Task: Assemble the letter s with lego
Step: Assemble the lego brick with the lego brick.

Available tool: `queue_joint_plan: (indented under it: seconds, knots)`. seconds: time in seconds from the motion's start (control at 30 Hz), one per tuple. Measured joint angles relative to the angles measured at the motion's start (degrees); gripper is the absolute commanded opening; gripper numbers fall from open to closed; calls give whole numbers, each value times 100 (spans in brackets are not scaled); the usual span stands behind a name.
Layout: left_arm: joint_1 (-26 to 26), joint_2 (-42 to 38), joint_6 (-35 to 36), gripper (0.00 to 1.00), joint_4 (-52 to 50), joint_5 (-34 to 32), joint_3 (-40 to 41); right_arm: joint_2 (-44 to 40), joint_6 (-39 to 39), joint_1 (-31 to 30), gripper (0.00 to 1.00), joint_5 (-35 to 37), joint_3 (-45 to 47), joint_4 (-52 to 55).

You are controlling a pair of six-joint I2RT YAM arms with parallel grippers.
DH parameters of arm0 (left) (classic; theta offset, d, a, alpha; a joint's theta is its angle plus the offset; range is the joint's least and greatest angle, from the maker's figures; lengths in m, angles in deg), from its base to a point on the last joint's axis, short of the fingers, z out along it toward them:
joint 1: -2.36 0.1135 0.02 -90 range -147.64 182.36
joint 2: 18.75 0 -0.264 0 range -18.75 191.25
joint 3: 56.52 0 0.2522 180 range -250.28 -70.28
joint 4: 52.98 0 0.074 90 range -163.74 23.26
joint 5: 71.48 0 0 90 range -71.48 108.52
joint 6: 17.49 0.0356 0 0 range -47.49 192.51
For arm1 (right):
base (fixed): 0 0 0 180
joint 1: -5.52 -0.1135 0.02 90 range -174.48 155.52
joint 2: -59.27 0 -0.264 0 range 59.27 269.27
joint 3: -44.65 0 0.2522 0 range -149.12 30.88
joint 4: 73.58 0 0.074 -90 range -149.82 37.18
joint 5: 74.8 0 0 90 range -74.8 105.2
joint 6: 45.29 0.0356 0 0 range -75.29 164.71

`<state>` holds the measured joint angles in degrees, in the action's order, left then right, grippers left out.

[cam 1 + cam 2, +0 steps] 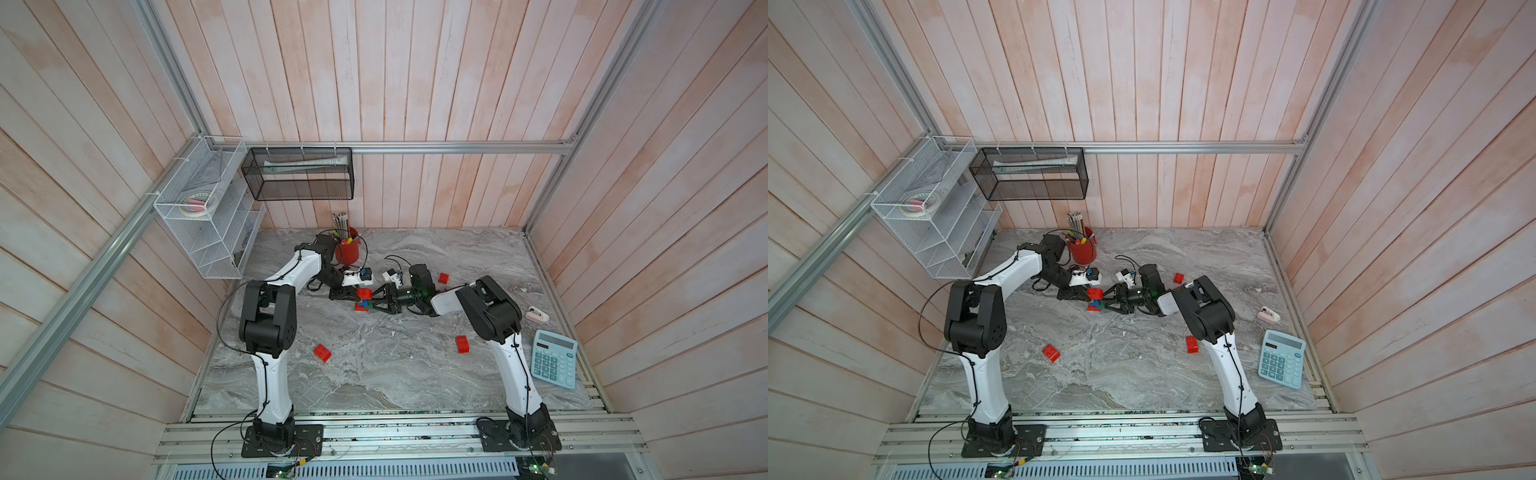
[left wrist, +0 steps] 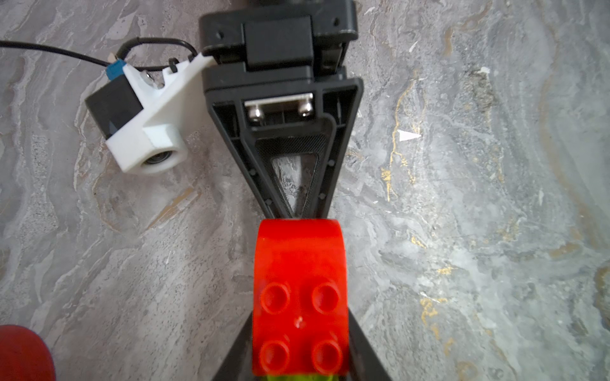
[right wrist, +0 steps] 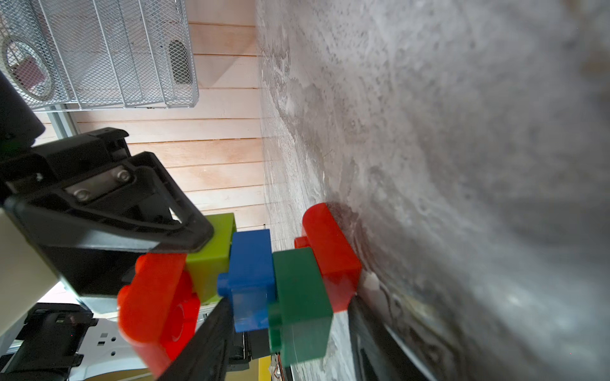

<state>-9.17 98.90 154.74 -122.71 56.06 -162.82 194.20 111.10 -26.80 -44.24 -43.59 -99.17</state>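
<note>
The lego stack stands mid-table in both top views. From the table up it is a red brick, dark green, blue, lime green, and a top red brick. My left gripper is shut on the top red brick, the lime one just under it. My right gripper lies sideways, one finger by the table and one against the blue brick, part open around the lower bricks. Three loose red bricks lie at the front left, the front right and behind the right arm.
A red pencil cup stands behind the left arm. A blue calculator and a small pink-white object lie at the right edge. A white wire rack and a black mesh basket hang on the walls.
</note>
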Motion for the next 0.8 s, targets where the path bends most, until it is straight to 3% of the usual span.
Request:
queue_joint_plan:
  seconds: [0.8]
  knots:
    - [-11,-13,-35,32,42,74,22,-90,-409,26,53,44,-17,337]
